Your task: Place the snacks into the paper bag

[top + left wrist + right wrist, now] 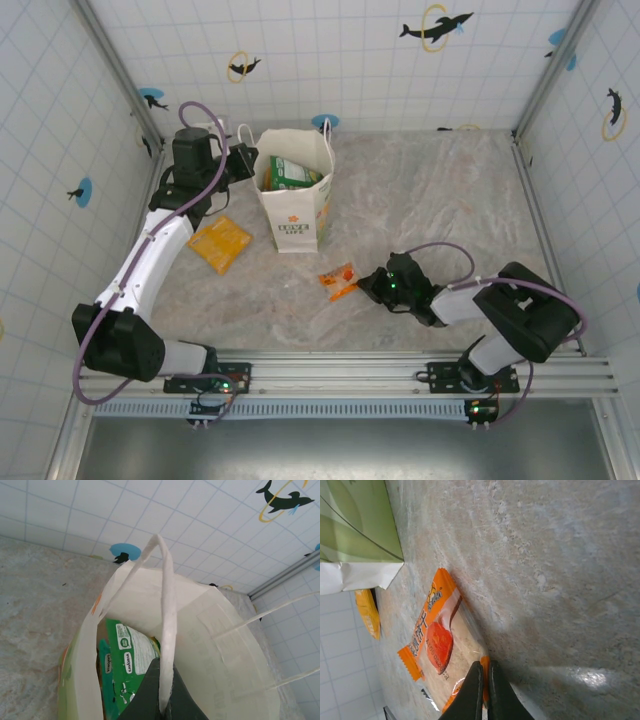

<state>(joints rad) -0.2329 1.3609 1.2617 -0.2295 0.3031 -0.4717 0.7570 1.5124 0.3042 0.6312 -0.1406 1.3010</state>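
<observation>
The white paper bag (296,200) stands upright at the back of the table with green snack packets (125,660) inside. My left gripper (243,162) is at the bag's left rim, shut on one loop handle (167,630) and holding it up. An orange packet (339,281) lies flat in front of the bag. My right gripper (484,672) is low on the table, shut on that packet's (437,635) near edge. A larger yellow-orange packet (220,244) lies left of the bag.
The tiled walls and metal frame posts close in the marble-patterned table (440,200) on three sides. The bag's second handle (326,128) sticks up at the back right. Open table lies to the right of the bag.
</observation>
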